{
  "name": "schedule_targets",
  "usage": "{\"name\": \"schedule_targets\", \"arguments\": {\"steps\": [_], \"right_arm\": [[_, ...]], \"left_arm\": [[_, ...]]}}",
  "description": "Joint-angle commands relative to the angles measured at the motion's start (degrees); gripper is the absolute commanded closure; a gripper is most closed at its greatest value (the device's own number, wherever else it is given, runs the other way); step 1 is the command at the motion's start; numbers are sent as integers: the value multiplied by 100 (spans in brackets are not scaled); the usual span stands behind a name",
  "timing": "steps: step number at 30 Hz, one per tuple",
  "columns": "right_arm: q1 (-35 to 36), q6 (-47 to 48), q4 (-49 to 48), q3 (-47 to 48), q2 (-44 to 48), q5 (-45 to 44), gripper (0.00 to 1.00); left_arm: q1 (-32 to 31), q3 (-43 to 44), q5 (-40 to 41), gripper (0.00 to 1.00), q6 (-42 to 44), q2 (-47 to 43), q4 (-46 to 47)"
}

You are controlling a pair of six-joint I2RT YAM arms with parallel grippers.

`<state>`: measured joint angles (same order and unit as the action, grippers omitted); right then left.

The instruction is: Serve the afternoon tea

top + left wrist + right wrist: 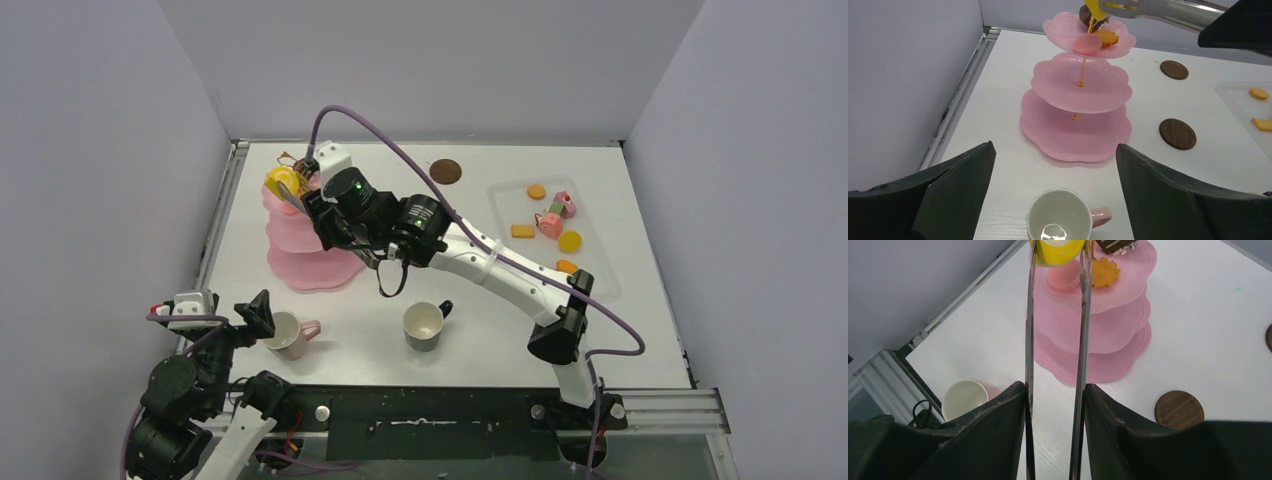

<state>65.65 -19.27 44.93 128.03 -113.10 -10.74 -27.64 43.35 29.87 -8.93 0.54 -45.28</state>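
The pink three-tier stand (300, 262) stands at the left of the table. My right gripper (1055, 386) is shut on the long metal tongs (1082, 340), whose tips pinch a yellow pastry (1058, 250) just above the stand's top tier (1120, 47). On that tier lie a pink round pastry (1087, 44), an orange one (1107, 36) and a chocolate one (1085, 15). My left gripper (1054, 146) hangs open just left of the pink mug (1060, 222), holding nothing. The black-handled mug (425, 326) stands near the front middle. Two brown coasters (1177, 133) (1174, 69) lie right of the stand.
A clear plastic tray (600, 262) at the right holds several more pastries (548, 222). The right arm stretches across the middle of the table above one coaster. A metal rail (222, 215) runs along the table's left edge, close to the stand.
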Motion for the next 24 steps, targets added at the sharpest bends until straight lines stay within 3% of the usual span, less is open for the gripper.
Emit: {"name": "schedule_targets", "arguments": {"steps": [1, 13, 24], "right_arm": [[97, 295, -530, 686, -297, -299, 56], [165, 311, -790, 919, -867, -680, 54], [168, 315, -834, 644, -571, -381, 54]], "left_arm": [[30, 41, 72, 10, -74, -188, 169], [39, 23, 11, 11, -100, -345, 176], [39, 18, -76, 10, -44, -204, 212]]}}
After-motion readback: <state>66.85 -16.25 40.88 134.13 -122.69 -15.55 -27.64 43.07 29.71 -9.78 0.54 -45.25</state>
